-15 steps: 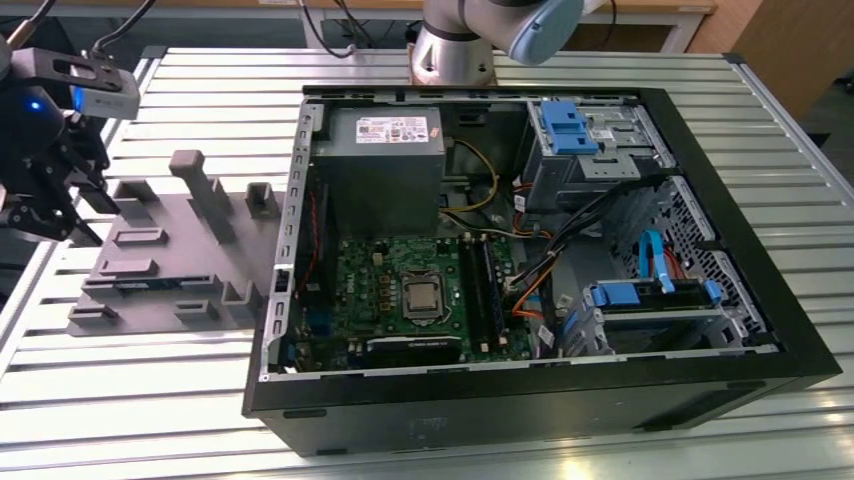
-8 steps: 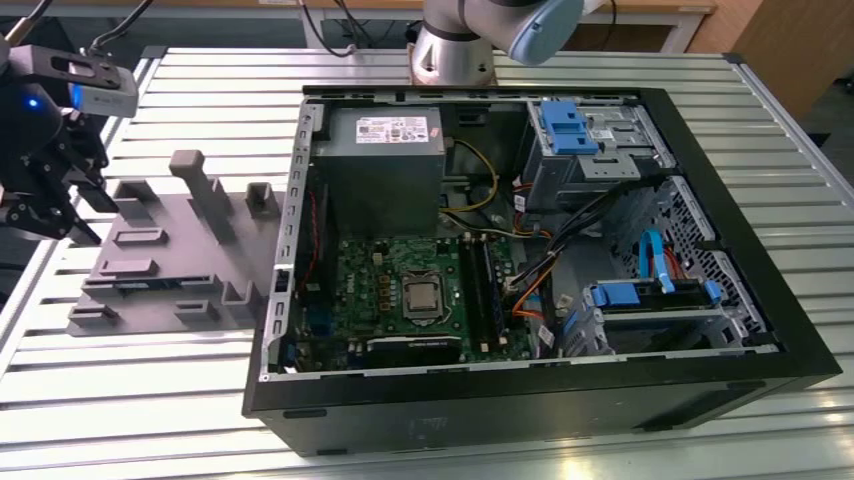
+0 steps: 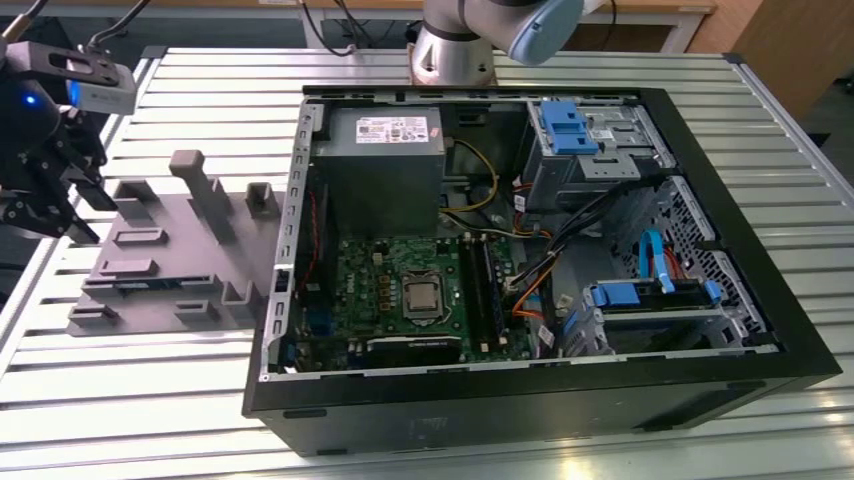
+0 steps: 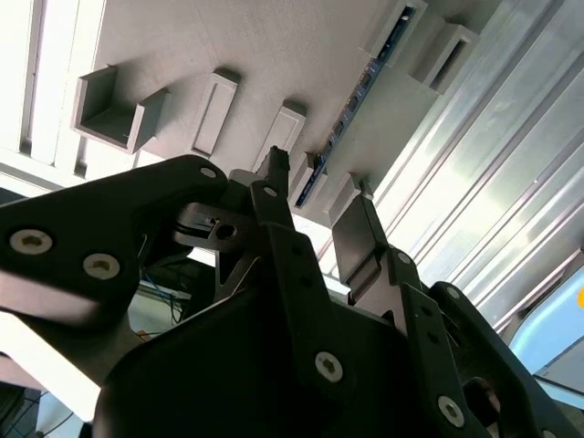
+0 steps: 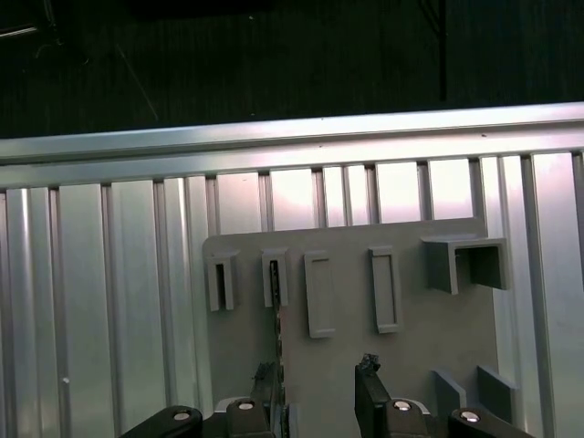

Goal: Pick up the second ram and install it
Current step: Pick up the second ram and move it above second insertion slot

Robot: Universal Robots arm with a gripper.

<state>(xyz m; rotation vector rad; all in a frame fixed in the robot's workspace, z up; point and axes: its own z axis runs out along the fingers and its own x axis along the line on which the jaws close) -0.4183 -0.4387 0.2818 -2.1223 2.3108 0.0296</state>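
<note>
**A:** What did the grey fixture hold?

**B:** The second ram, standing on edge in two narrow slots. The fixture lay by the bench edge on the exterior view's left.

**A:** And the open computer case?

**B:** It sat mid-bench with the motherboard, power supply and blue drive brackets inside.

**A:** Arm pose?

**B:** The gripper hung over the fixture, fingers pointing down, partly open and gripping nothing. The stick ran between the fingertips, close beside one. Contact could not be determined.
</note>
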